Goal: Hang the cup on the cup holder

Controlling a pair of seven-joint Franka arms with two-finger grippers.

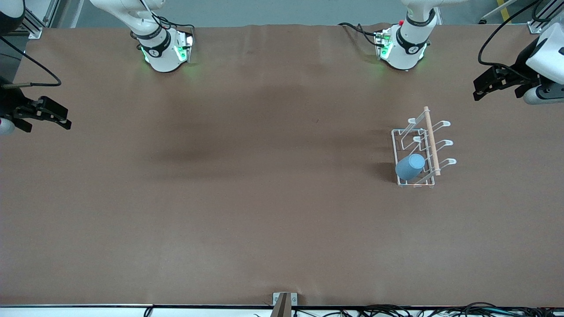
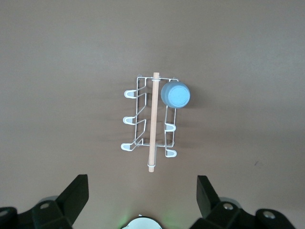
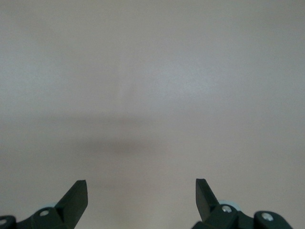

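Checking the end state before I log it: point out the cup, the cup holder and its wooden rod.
cup (image 1: 410, 167), front view, on its light blue side wall.
cup holder (image 1: 393, 145), front view, on the white wire base rim.
wooden rod (image 2: 154, 121), left wrist view, on the rod's middle.

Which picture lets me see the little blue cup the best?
The left wrist view: it looks straight down on the cup, upside down on a prong of the cup holder, nothing covering it. The front view shows the cup smaller, tilted on the rack. The right wrist view shows only bare table.
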